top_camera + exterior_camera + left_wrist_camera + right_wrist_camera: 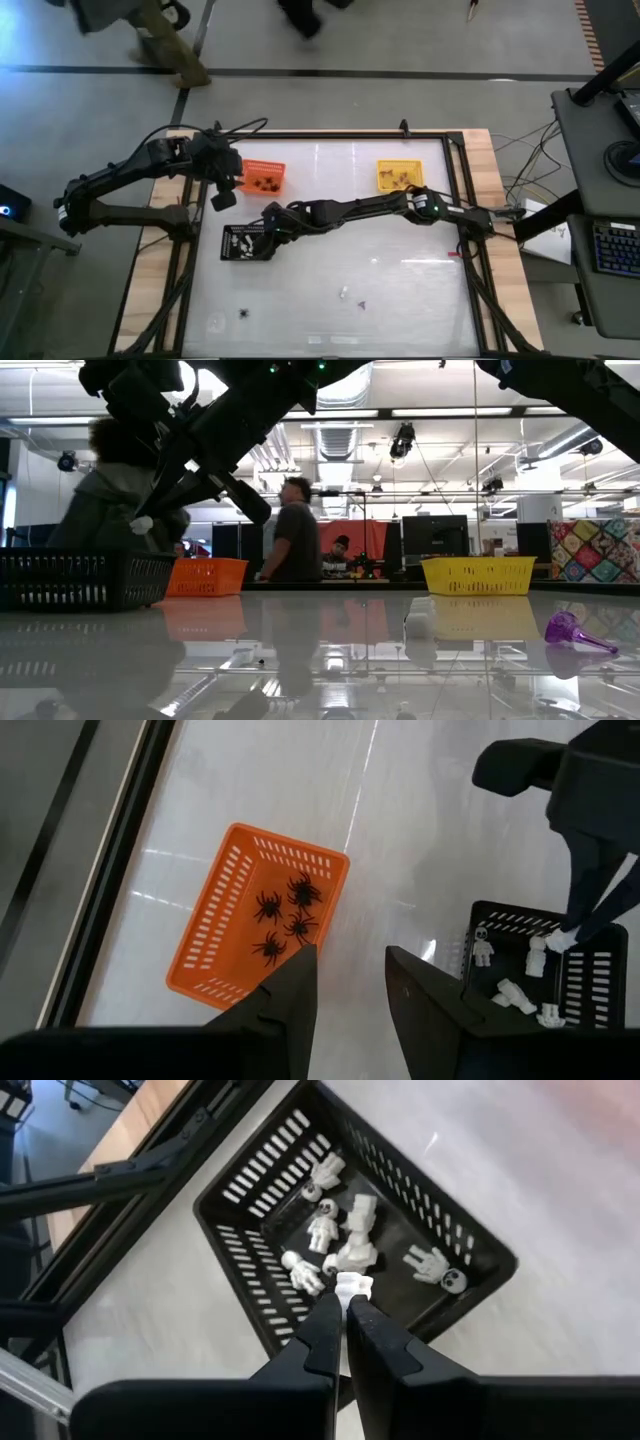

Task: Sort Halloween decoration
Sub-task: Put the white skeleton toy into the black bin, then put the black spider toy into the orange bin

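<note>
Right gripper [347, 1302], jaws pinching a white skeleton trinket [352, 1285] above the slotted black tray [250, 1250] of white figures; left gripper [350, 970], jaws spread and empty, over the orange lattice tray [215, 935] holding spiders [287, 915], mere specks, perhaps, from overhead.

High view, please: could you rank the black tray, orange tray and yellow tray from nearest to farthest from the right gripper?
From the right gripper:
1. Black tray, right beneath it.
2. Orange tray, just beyond, near the left gripper.
3. Yellow tray, far off toward the right arm's base side.
</note>
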